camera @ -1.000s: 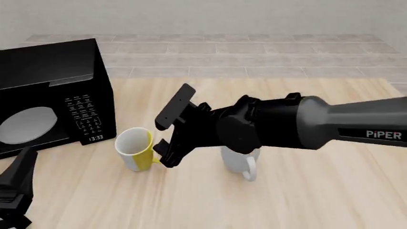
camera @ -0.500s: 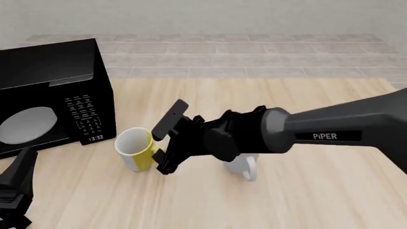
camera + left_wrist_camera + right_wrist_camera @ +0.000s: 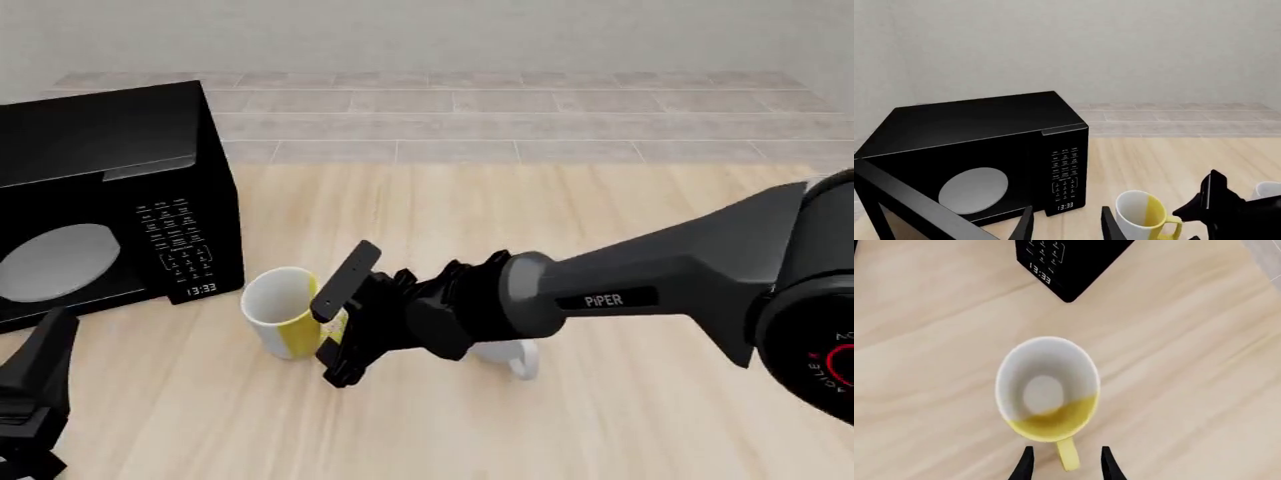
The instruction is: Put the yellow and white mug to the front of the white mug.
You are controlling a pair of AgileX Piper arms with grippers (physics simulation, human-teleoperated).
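Observation:
The yellow and white mug stands upright on the wooden table, just right of the microwave, with its yellow handle pointing toward the right arm. It also shows in the right wrist view and the left wrist view. My right gripper is open and low at the mug's side. Its fingers stand on either side of the yellow handle with gaps showing. The white mug stands to the right, mostly hidden behind the right arm. My left gripper is open and empty at the front left.
A black microwave stands at the left of the table, its corner close behind the yellow and white mug. The microwave also fills the left wrist view. Bare wooden table lies in front of the white mug.
My right gripper has come down to the yellow handle, which now sits between its fingers. The mugs and left arm have not moved.

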